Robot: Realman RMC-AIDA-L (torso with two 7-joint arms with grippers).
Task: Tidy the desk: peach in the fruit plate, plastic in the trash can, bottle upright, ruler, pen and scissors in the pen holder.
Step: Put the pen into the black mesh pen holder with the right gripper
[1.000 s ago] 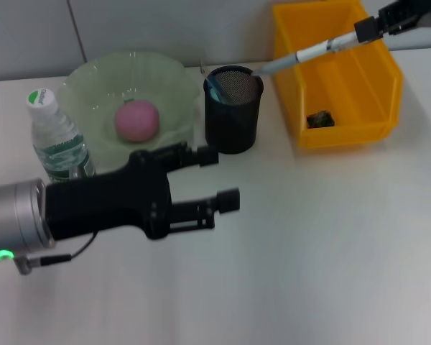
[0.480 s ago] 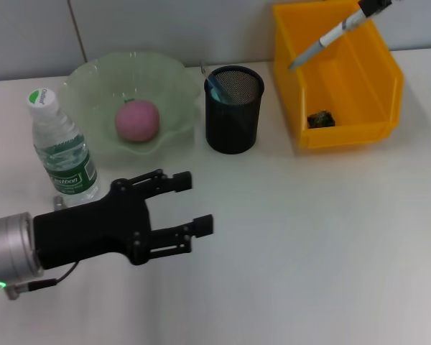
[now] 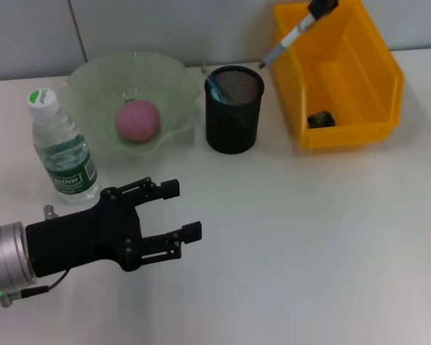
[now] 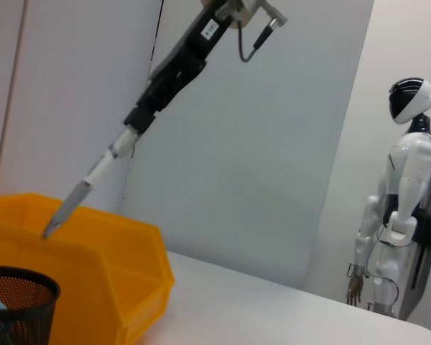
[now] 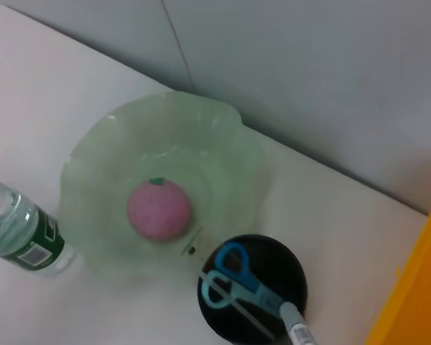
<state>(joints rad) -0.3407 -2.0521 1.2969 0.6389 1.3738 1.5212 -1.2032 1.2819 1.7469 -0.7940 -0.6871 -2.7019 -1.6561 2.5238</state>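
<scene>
Head view: my right fingers [image 3: 322, 6], top of frame, grip the pen [image 3: 286, 42], tip just above the pen holder [image 3: 233, 109]. Left fingers [image 3: 176, 210] spread empty, lower left over the desk [image 3: 309, 244].

Bright, even light; soft shadows.

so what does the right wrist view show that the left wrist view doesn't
Only the right wrist view shows the peach in the green fruit plate, the upright bottle, and blue scissors inside the pen holder.

Only the left wrist view shows the right arm holding the pen from above, plus a white humanoid robot in the background.

Both show the pen, the pen holder, the yellow trash can and the white table.
</scene>
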